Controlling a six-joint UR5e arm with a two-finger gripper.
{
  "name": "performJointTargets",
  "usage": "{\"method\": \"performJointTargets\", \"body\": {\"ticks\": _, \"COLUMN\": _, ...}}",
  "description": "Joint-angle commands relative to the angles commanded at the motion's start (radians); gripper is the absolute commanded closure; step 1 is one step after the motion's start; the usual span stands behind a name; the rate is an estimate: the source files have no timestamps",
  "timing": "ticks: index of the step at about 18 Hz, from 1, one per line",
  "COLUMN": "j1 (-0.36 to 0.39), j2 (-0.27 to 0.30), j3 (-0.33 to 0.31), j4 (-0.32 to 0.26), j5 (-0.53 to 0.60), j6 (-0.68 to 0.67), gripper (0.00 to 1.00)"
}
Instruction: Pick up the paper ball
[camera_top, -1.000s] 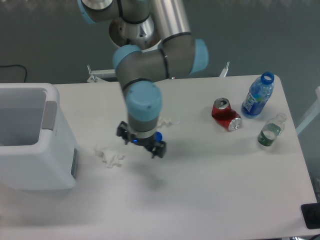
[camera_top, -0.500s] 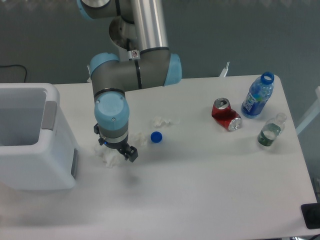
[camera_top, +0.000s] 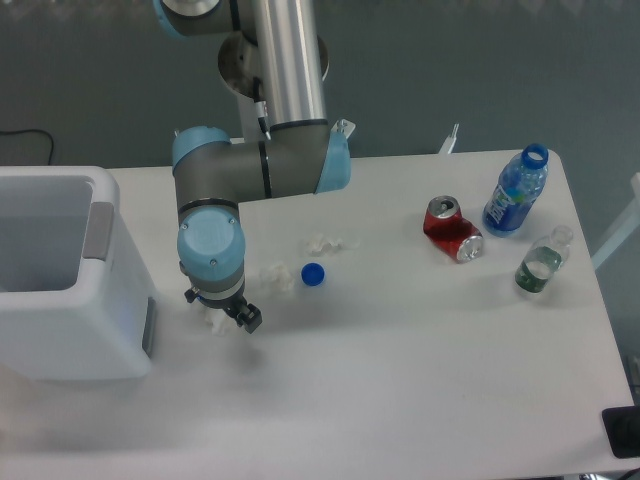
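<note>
Hovered claw (camera_top: 222, 312) directly over paper ball (camera_top: 213, 322) near tabletop (camera_top: 420, 380) left edge; ball mostly hidden beneath. Spread of fingers unclear.

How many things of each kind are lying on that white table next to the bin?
Paper wads: 3, the paper ball mostly hidden under the gripper, one wad, another
Bottles: 2, blue and clear
Cans: 1, red
Caps: 1, blue
Total: 7
</note>
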Motion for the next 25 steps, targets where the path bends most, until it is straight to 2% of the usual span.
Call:
{"method": "performJointTargets", "body": {"ticks": 3, "j1": -0.017, "j2": -0.011, "j3": 0.002, "j4": 0.0, "j5": 0.003, "j6": -0.002, "gripper": 0.08}}
{"method": "performJointTargets", "body": {"ticks": 5, "j1": -0.018, "j2": -0.014, "j3": 0.002, "j4": 0.0, "j5": 0.005, "j6": -0.003, "gripper": 0.16}}
{"method": "performJointTargets", "body": {"ticks": 17, "j1": -0.011, "j2": -0.003, "j3": 0.014, "j4": 0.0, "j5": 0.008, "j6": -0.005, "gripper": 0.81}}
{"method": "performJointTargets", "body": {"ticks": 19, "j1": 0.001, "j2": -0.002, "j3": 0.023, "j4": -0.002, "j5": 0.008, "j6": -0.003, "gripper": 0.85}}
{"method": "performJointTargets", "body": {"ticks": 23, "j1": 0.05, "j2": 0.005, "j3": 0.055, "j4": -0.003, "j5": 0.009, "j6": -0.005, "gripper": 0.85}}
{"method": "performJointTargets", "body": {"ticks": 25, "j1": 0.092, "j2": 0.035, "j3": 0.075, "j4": -0.003, "j5": 0.008, "j6": -0.006, "gripper": 0.87}}
